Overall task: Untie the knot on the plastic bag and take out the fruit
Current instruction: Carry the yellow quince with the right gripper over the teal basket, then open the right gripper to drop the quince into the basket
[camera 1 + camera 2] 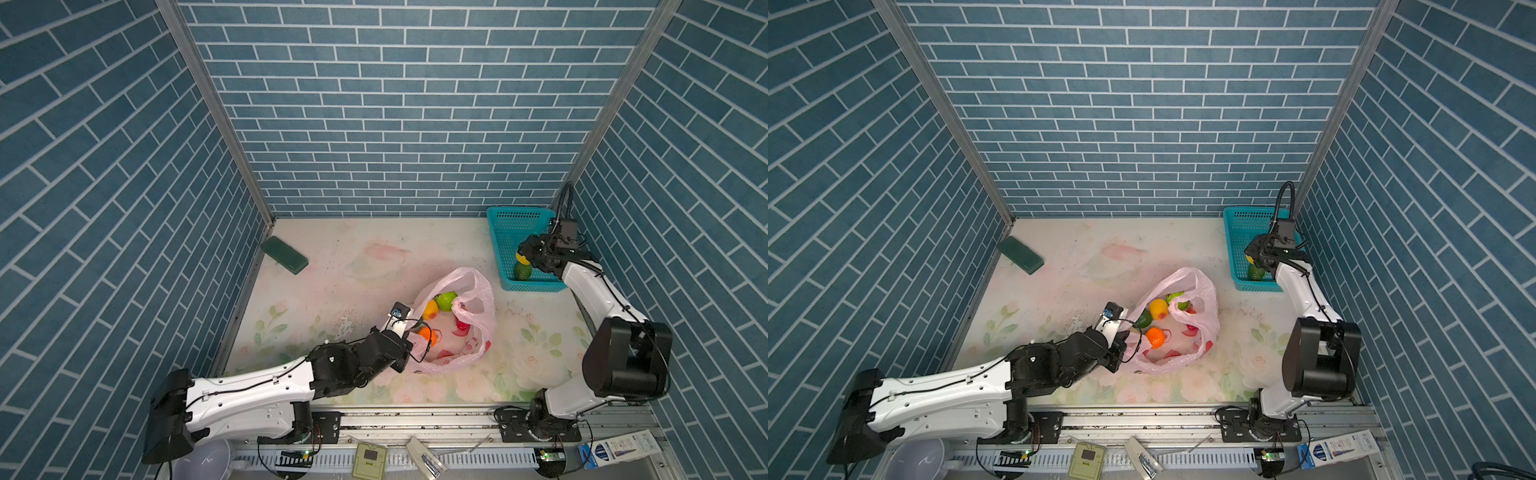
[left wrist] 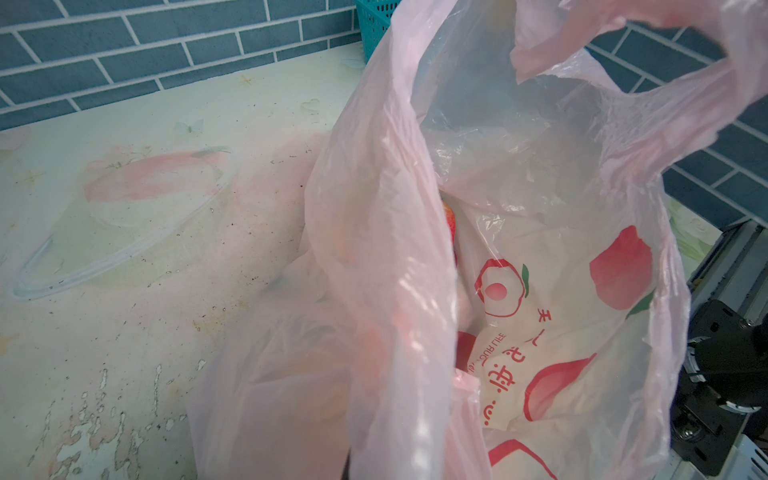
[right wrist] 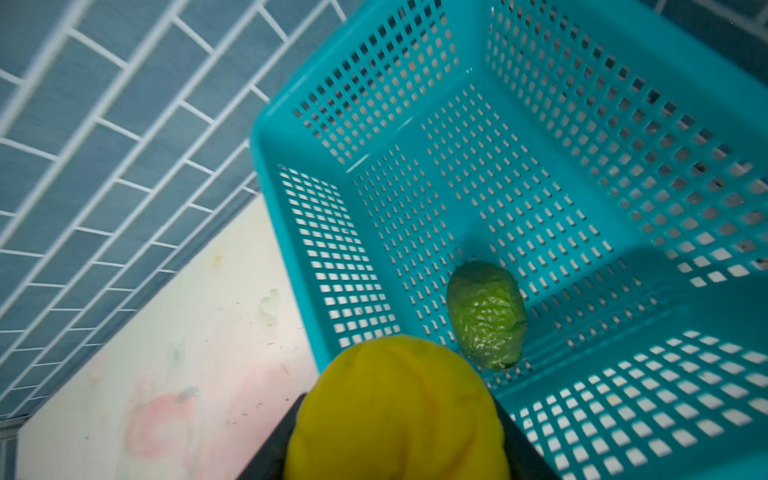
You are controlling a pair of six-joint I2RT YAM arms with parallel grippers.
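Yellow fruit [image 3: 395,407] pinched by right gripper [image 1: 525,254] over basket [image 3: 582,124]; left gripper [image 1: 1124,337] seemingly clamps bag [image 1: 478,291].

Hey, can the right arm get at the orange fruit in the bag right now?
Probably not yet. The right gripper is shut on a yellow fruit over the basket. Once freed, the way looks open: the orange fruit lies exposed in the open plastic bag.

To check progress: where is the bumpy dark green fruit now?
In both top views, the bumpy dark green fruit lies inside the teal mesh plastic basket at the far right, near the right end effector gripping a yellow fruit.
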